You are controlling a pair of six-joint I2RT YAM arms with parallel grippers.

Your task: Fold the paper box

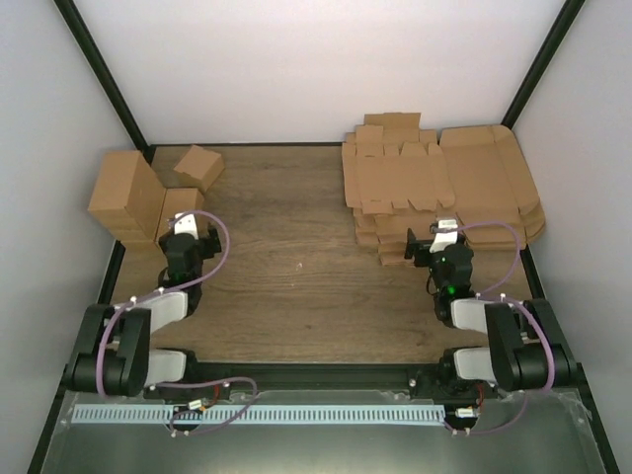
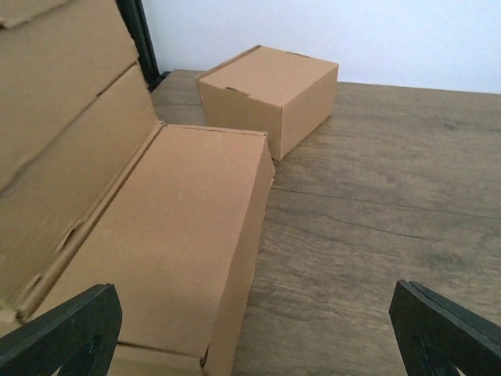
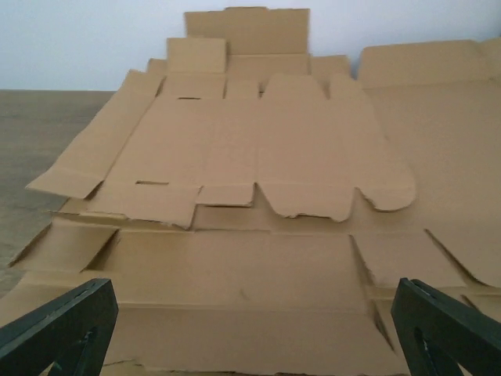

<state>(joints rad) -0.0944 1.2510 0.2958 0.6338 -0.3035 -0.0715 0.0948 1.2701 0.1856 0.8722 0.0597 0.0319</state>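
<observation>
The paper box is a flat brown die-cut sheet [image 1: 395, 178] [image 3: 258, 149] with several flaps and tabs, lying on top of a stack of like sheets at the back right of the table. My right gripper [image 1: 441, 233] [image 3: 250, 337] hovers over the near edge of that stack, open, with nothing between its fingers [image 3: 59, 325]. On the left, my left gripper [image 1: 184, 225] [image 2: 258, 345] is also open and holds nothing. Its left finger [image 2: 74, 329] hangs over a folded carton [image 2: 180, 251], and wood shows between the jaws.
Folded cartons stand at the back left: a tall block [image 1: 123, 197] [image 2: 55, 117], a small box [image 1: 198, 168] [image 2: 270, 90], and one by the left gripper [image 1: 179, 209]. Larger rounded-corner sheets [image 1: 499, 178] [image 3: 438, 117] lie right of the stack. Black frame posts [image 1: 99, 69] rise at the corners.
</observation>
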